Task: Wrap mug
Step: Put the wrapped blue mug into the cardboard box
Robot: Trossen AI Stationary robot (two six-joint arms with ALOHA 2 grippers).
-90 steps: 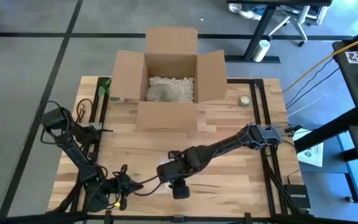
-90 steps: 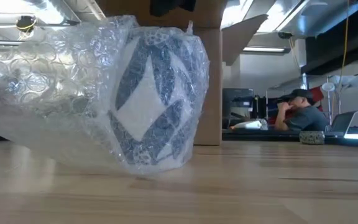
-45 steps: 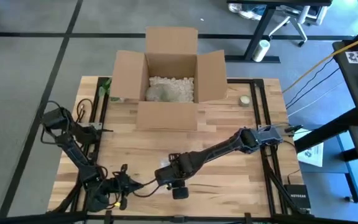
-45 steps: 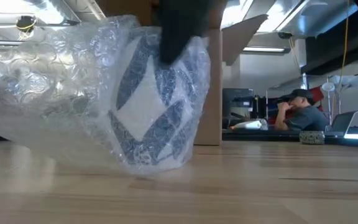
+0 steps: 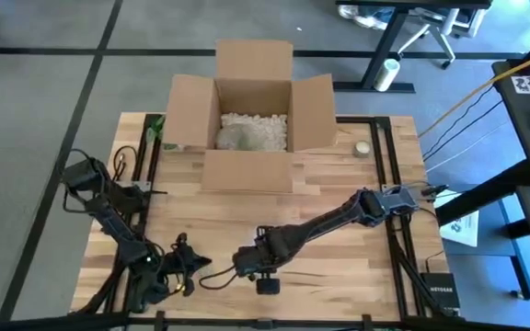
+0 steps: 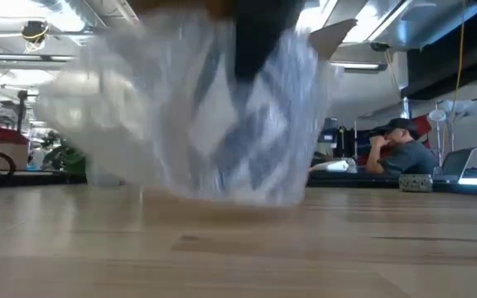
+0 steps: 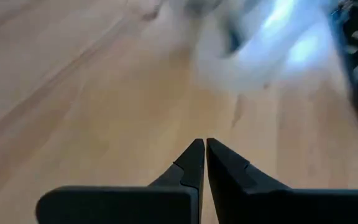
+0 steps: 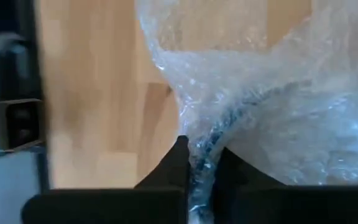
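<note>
While right gripper [image 8: 196,163] pinches bubble wrap [image 8: 272,93], cardboard box [image 5: 252,115] sits beyond.

A blurred bundle of bubble wrap [image 6: 197,116] fills the middle, sitting on the wooden table [image 6: 305,248] — blue pattern showing through the plastic. A dark gripper [image 6: 259,37] comes down from above into the top of the bundle. Behind, at right, a person [image 6: 400,145] in a cap sits at a desk, hand raised to the face.

light: bright, even overhead | blur: heavy motion blur in low and left wrist views
</note>
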